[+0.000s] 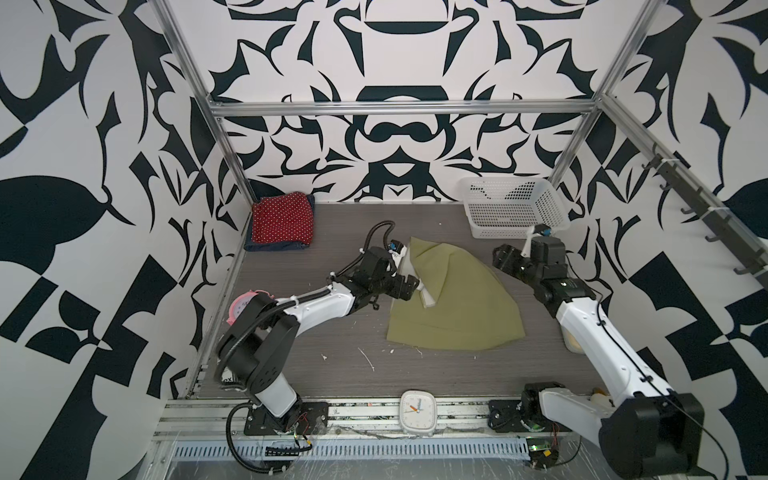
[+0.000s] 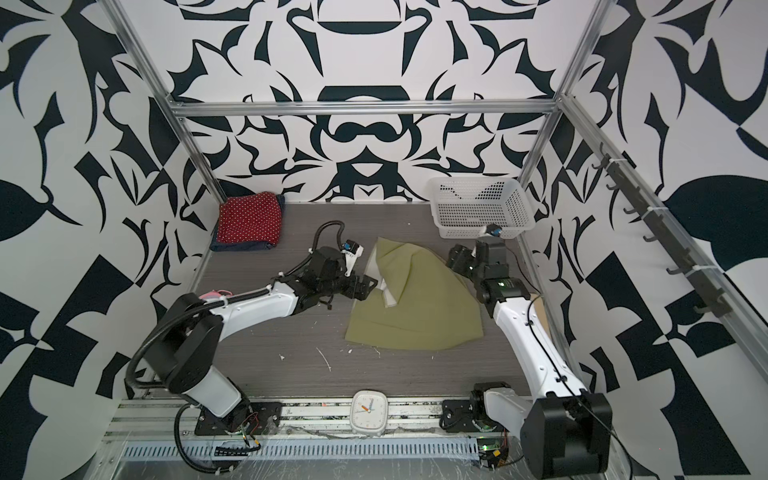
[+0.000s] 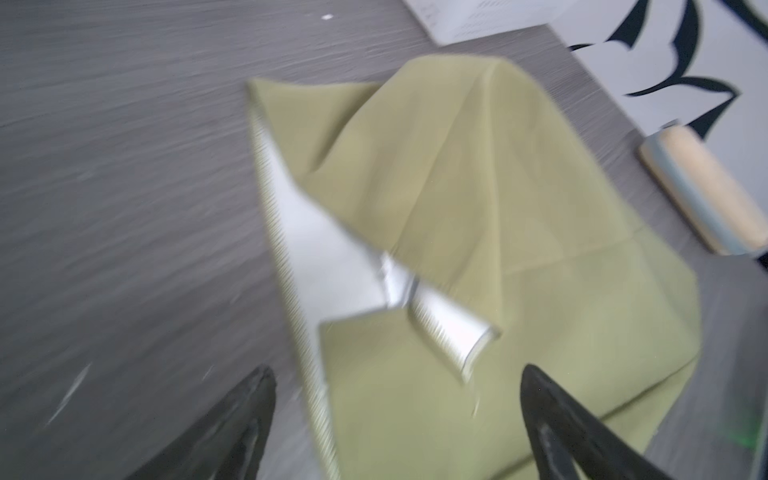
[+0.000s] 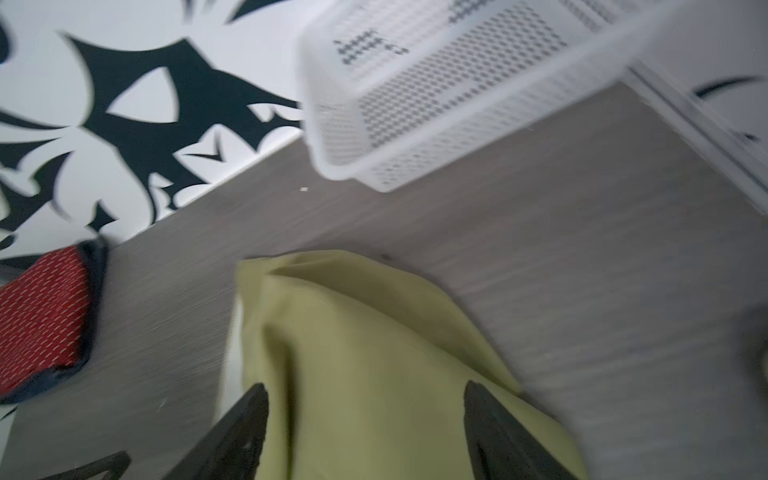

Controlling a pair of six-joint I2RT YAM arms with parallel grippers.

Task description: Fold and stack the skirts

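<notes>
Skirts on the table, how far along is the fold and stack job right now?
Done: the red polka-dot skirt lies folded on the folded denim skirt in the back left corner. In hand: the olive-green skirt lies mid-table, only partly folded, its pale lining showing; the left claw and right claw stand open at it, gripping nothing. Left: finish its folds and put it on the stack.

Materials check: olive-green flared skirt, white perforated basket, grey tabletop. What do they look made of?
Olive-green flared skirt: thin matte woven cloth, it seems; soft creases, pale lining at the turned edge. White perforated basket: moulded plastic, smooth; rigid walls, regular hole grid. Grey tabletop: likely matte wood-grain laminate; fine parallel streaks, white scuffs.
</notes>
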